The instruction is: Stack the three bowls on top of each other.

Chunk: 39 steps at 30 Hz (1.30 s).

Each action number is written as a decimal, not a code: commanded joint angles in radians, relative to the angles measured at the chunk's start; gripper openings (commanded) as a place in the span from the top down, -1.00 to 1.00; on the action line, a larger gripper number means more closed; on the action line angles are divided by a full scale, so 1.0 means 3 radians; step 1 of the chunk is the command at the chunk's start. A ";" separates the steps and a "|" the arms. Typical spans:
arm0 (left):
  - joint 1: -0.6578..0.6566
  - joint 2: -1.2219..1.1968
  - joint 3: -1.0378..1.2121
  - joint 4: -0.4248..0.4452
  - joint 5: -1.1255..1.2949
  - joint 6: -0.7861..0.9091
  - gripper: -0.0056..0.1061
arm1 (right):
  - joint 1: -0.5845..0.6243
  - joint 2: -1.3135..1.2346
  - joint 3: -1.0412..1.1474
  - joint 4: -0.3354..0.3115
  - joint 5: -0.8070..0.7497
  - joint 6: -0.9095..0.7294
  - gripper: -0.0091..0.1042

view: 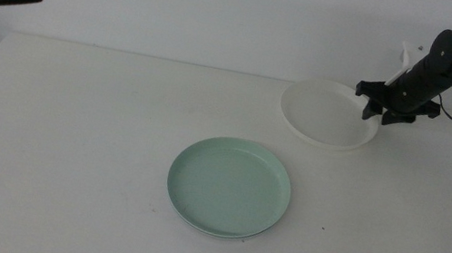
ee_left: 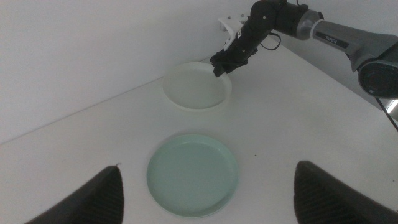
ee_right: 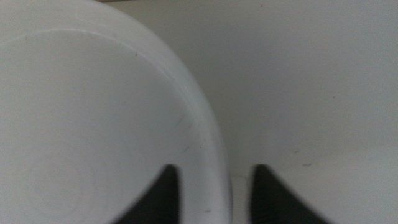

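Right wrist view puts us directly over the rim of the white bowl [ee_right: 93, 124]: one jaw of our right gripper [ee_right: 211, 193] sits inside the rim, the other outside it, so the rim wall runs between them. Whether the jaws already press on it we cannot tell; a thin gap seems to show on the outer side.

From the middle view, our right gripper [view: 375, 104] reaches in at the far right of the table [view: 68, 137] and meets the white bowl [view: 325, 113] at its edge nearest the arm. Well apart from that gripper, toward the table's middle, lies the mint green bowl [view: 229, 186], flat, with a paler rim showing beneath its near edge.

Our left gripper [ee_left: 205, 193] hangs above the table with jaws spread wide and nothing between them, the mint green bowl [ee_left: 193, 174] far below and beyond it.
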 commanded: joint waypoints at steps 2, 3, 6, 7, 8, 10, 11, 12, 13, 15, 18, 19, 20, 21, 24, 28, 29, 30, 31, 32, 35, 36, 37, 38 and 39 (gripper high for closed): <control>0.0004 -0.0017 -0.0011 -0.0003 -0.0045 -0.0019 -0.78 | -0.0029 0.0006 -0.0037 0.0008 -0.0033 -0.0035 0.65; 0.0004 -0.0017 -0.0011 -0.0003 -0.0045 -0.0019 -0.78 | -0.0029 0.0006 -0.0037 0.0008 -0.0039 -0.0035 0.76; 0.0004 -0.0017 -0.0011 -0.0003 -0.0045 -0.0019 -0.78 | -0.0029 0.0006 -0.0037 0.0001 -0.0053 -0.0022 0.77; 0.0004 -0.0017 -0.0011 -0.0003 -0.0045 -0.0019 -0.78 | -0.0029 0.0006 -0.0037 0.0001 -0.0024 -0.0022 0.64; 0.0004 -0.0017 -0.0011 -0.0003 -0.0045 -0.0019 -0.78 | -0.0029 0.0006 -0.0037 0.0001 -0.0014 -0.0022 0.56; 0.0004 -0.0017 -0.0011 -0.0003 -0.0045 -0.0019 -0.78 | -0.0029 0.0006 -0.0037 -0.0005 -0.0013 -0.0022 0.35; 0.0004 -0.0017 -0.0011 -0.0003 -0.0045 -0.0019 -0.78 | -0.0029 0.0006 -0.0037 -0.0005 -0.0013 -0.0022 0.26; 0.0004 -0.0017 -0.0011 -0.0003 -0.0045 -0.0019 -0.78 | -0.0029 0.0006 -0.0037 -0.0005 -0.0013 -0.0022 0.19; 0.0004 -0.0017 -0.0011 -0.0003 -0.0045 -0.0019 -0.78 | -0.0029 0.0006 -0.0037 -0.0005 -0.0013 -0.0022 0.16; 0.0004 -0.0017 -0.0011 -0.0003 -0.0045 -0.0019 -0.78 | -0.0029 0.0006 -0.0037 -0.0005 -0.0013 -0.0022 0.16; 0.0004 -0.0017 -0.0011 -0.0003 -0.0045 -0.0019 -0.78 | -0.0023 0.0060 -0.0037 0.0079 -0.0038 -0.0035 0.17; 0.0004 -0.0017 -0.0011 -0.0003 -0.0045 -0.0019 -0.78 | -0.0023 0.0080 -0.0037 0.0091 -0.0038 -0.0035 0.17; 0.0004 -0.0017 -0.0011 -0.0003 -0.0045 -0.0019 -0.78 | -0.0023 0.0107 -0.0030 0.0091 -0.0038 -0.0035 0.17; 0.0004 -0.0017 -0.0011 -0.0003 -0.0045 -0.0019 -0.78 | -0.0023 0.0115 -0.0030 0.0091 -0.0038 -0.0035 0.17; 0.0004 -0.0017 -0.0011 -0.0003 -0.0045 -0.0019 -0.78 | -0.0023 0.0142 -0.0030 0.0084 -0.0025 -0.0049 0.50; 0.0004 -0.0017 -0.0011 -0.0003 -0.0045 -0.0019 -0.78 | -0.0052 0.0080 -0.0030 0.0054 -0.0015 -0.0049 0.87; 0.0004 -0.0017 -0.0011 -0.0003 -0.0045 -0.0019 -0.78 | -0.0076 0.0020 -0.0036 0.0054 0.0025 -0.0056 0.87; 0.0004 -0.0017 -0.0011 -0.0003 -0.0045 -0.0019 -0.78 | -0.0094 -0.0065 -0.0036 0.0060 0.0089 -0.0103 0.87; 0.0004 -0.0017 -0.0011 -0.0003 -0.0045 -0.0019 -0.78 | -0.0117 -0.0134 -0.0029 0.0068 0.0162 -0.0169 0.87; 0.0004 -0.0017 -0.0011 -0.0003 -0.0045 -0.0019 -0.78 | -0.0141 -0.0231 -0.0024 0.0072 0.0247 -0.0220 0.87; 0.0004 -0.0017 -0.0011 -0.0003 -0.0045 -0.0019 -0.78 | -0.0173 -0.0570 0.0119 0.0245 0.0353 -0.0220 0.87; 0.0004 -0.0017 -0.0011 -0.0003 -0.0045 -0.0019 -0.78 | -0.0173 -0.0708 0.0241 0.0319 0.0337 -0.0220 0.87; 0.0004 -0.0017 -0.0011 -0.0003 -0.0045 -0.0019 -0.78 | -0.0151 -0.0824 0.0373 0.0406 0.0308 -0.0220 0.87; 0.0004 -0.0017 -0.0011 -0.0003 -0.0045 -0.0019 -0.78 | -0.0136 -0.0981 0.0569 0.0506 0.0266 -0.0220 0.87; 0.0004 -0.0017 -0.0011 -0.0003 -0.0045 -0.0019 -0.78 | -0.0110 -0.1151 0.0811 0.0586 0.0170 -0.0266 0.87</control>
